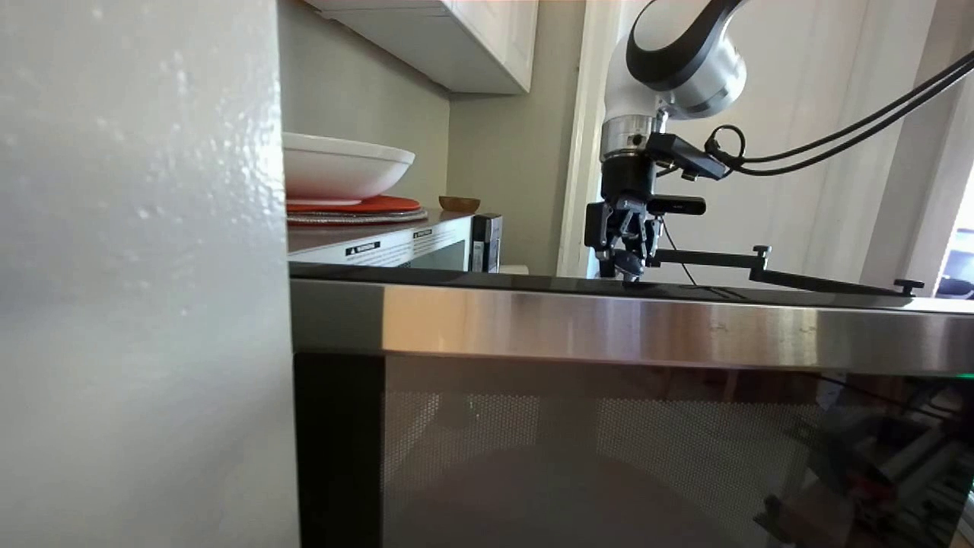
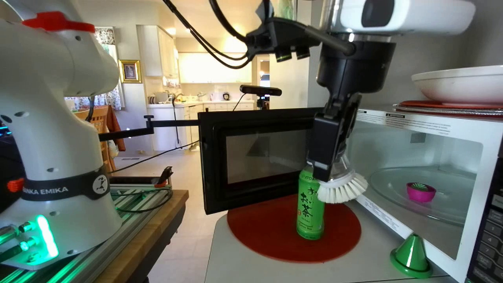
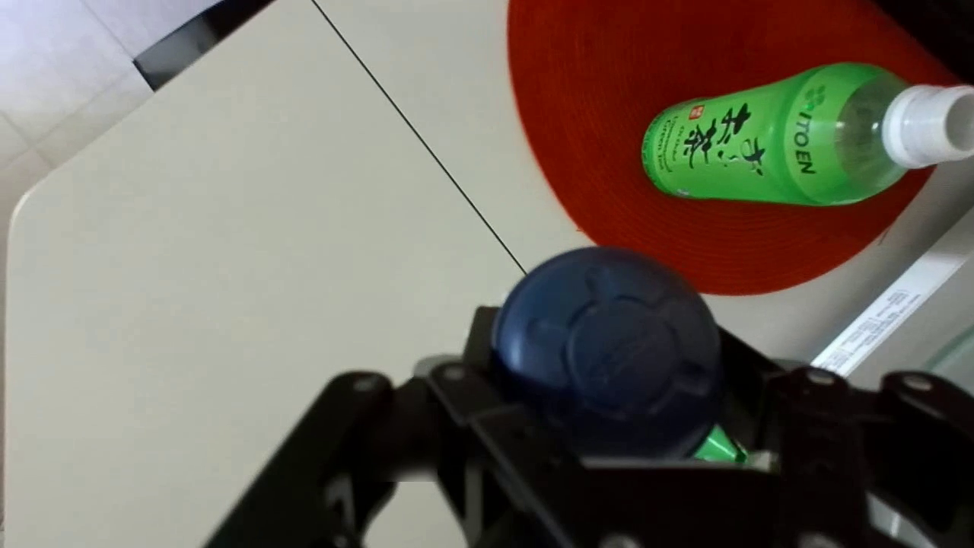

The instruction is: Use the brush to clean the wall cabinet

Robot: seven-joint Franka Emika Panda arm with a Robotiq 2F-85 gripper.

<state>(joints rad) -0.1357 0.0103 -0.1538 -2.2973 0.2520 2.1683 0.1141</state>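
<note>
The brush shows white bristles (image 2: 342, 190) and a clear body in an exterior view. Its dark blue round knob (image 3: 609, 350) fills the middle of the wrist view. My gripper (image 2: 328, 169) is shut around the brush, bristles pointing down and tilted, above table height. In an exterior view the gripper (image 1: 628, 259) shows behind the microwave door's top edge, bristles hidden. The off-white wall cabinet (image 1: 456, 46) hangs at the top of that view, left of the arm and higher than the gripper; the brush is well apart from it.
The microwave (image 2: 428, 122) stands open, its black door (image 2: 214, 165) swung out. A white bowl (image 2: 463, 84) sits on top. A green tea bottle (image 3: 761, 144) stands on a red round mat (image 3: 578, 99). A green cone (image 2: 411, 257) and a pink cup (image 2: 421, 193) are nearby.
</note>
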